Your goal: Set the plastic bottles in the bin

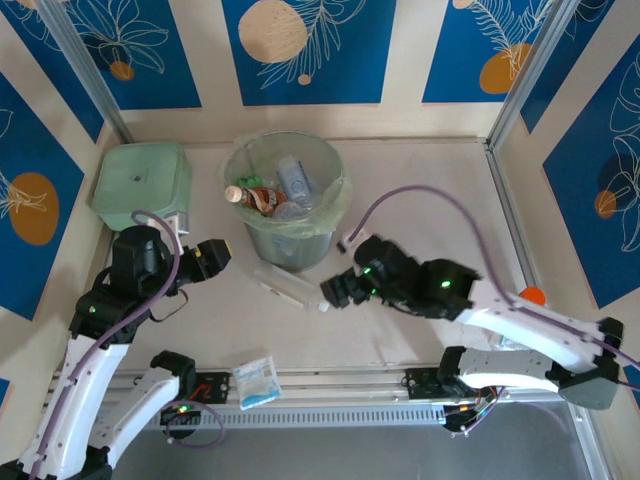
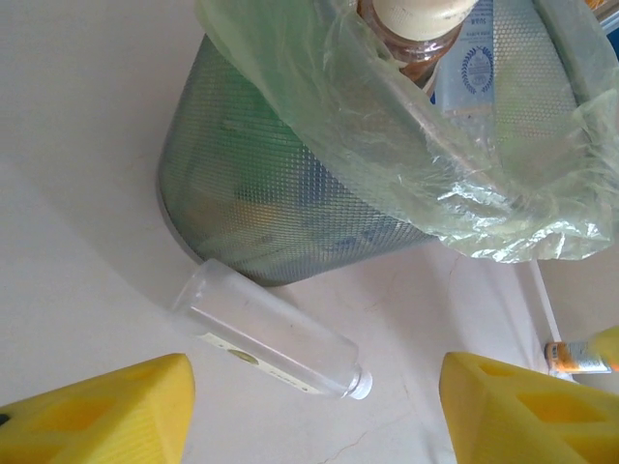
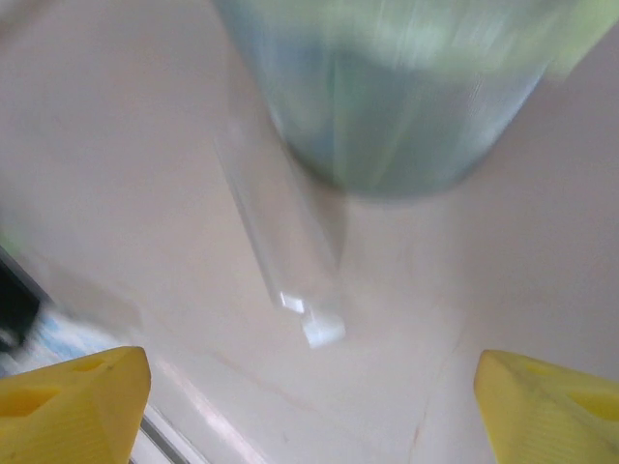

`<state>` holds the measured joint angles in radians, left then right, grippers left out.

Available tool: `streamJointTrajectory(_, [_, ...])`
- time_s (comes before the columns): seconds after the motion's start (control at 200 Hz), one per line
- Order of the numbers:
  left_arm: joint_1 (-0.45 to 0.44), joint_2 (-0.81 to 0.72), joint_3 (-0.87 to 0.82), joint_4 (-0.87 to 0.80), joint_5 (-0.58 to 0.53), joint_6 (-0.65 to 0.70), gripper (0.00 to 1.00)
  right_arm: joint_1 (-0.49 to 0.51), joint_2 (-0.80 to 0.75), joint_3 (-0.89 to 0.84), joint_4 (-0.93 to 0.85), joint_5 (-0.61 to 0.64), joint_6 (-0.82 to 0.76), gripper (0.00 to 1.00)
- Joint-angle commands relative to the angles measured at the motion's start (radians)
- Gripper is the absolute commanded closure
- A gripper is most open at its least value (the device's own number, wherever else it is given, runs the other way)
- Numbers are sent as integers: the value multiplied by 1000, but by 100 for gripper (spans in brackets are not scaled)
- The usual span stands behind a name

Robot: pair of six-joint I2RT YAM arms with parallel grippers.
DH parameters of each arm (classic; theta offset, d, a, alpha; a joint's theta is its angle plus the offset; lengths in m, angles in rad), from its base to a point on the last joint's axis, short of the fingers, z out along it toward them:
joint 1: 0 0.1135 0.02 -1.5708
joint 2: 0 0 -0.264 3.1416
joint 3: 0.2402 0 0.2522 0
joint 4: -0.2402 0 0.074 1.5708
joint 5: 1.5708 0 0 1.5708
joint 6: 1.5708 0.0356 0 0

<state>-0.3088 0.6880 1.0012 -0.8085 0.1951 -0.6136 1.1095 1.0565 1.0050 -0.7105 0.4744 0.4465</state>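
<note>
In the left wrist view the two yellow fingers of the left gripper sit nearest the lens, spread wide apart and released. Past them the long clear bottle lies on its side on the pale table, its small white cap pointing to the lower right. A thin pale strip with a dark dot runs along its side; no writing can be read on it. The bottle's closed end lies just beside the foot of the bin, whose green bag liner folds over the rim.

Near the bin's mouth a cream cap tops a bottle of brown liquid. Next to it is a pale blue label bearing a darker blue round emblem and lines of print too small to read.

The right wrist view is blurred. The right gripper shows its yellow fingertips far apart, likewise released, with the long clear bottle on the table beyond them, reaching up to the bin.

From above, the left gripper is left of the bin and the right gripper is near its front right. The long clear bottle lies between them, untouched by either. Inside the bin are a brown-labelled bottle and a clear bottle with blue label. A square pale-green lidded box stands left of the bin, and a white-and-blue packet lies at the near edge
</note>
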Motion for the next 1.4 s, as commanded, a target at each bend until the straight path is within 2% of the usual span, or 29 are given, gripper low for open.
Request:
streamJointTrajectory(0.0, [5,-15,7,-29,-32,-29,31,14,17,-129,131,-44,104,11])
streamJointTrajectory(0.09, [5,-22,-4,-45,-41,-45,32,-10,47,-199,224,-83,113,13])
streamJointTrajectory(0.225, [5,-41,-22,-52,-42,-60,34,-72,121,-268,353,-193,105,20])
streamJointTrajectory(0.445, [5,-68,-26,-55,-8,-59,38,-84,309,-239,420,-270,60,28])
streamJointTrajectory(0.69, [5,-70,-23,-42,40,-61,40,-73,453,-150,378,-168,54,29])
streamJointTrajectory(0.92, [5,-68,-36,-31,54,-56,43,-75,522,-133,394,-166,20,29])
streamJointTrajectory(1.195, [4,-67,-41,-20,66,-59,44,-52,595,-93,384,-144,11,39])
streamJointTrajectory(1.396, [4,-62,-47,-11,75,-63,46,-36,621,-71,366,-118,19,52])
